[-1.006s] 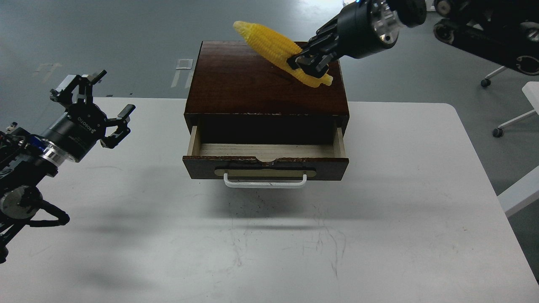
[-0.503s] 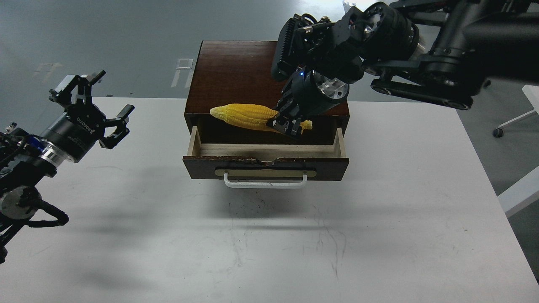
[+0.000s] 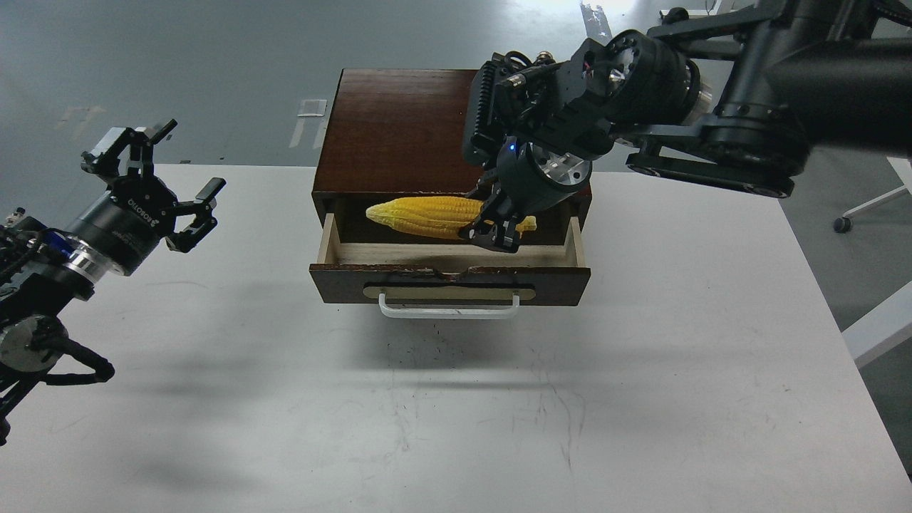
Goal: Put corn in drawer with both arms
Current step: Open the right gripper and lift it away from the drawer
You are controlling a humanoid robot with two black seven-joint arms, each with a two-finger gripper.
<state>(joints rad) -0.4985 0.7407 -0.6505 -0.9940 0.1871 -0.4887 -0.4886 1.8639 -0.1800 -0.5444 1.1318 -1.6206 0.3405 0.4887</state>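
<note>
The dark brown wooden box (image 3: 399,132) stands at the table's back middle with its drawer (image 3: 449,256) pulled open, pale wood inside, white bar handle (image 3: 449,310) in front. My right gripper (image 3: 495,231) is shut on the thick end of the yellow corn (image 3: 427,215) and holds it lying sideways just above the drawer's opening, tip pointing left. My left gripper (image 3: 157,182) is open and empty, above the table to the left of the box.
The white table (image 3: 641,399) spreads in front and to both sides of the box. The right arm's bulky wrist (image 3: 570,121) hangs over the box's right half. Chair wheels (image 3: 844,221) stand on the floor at the far right.
My right gripper has carried the corn from above the box's top forward and down to the open drawer's mouth, turning it level. The left arm has stayed nearly still.
</note>
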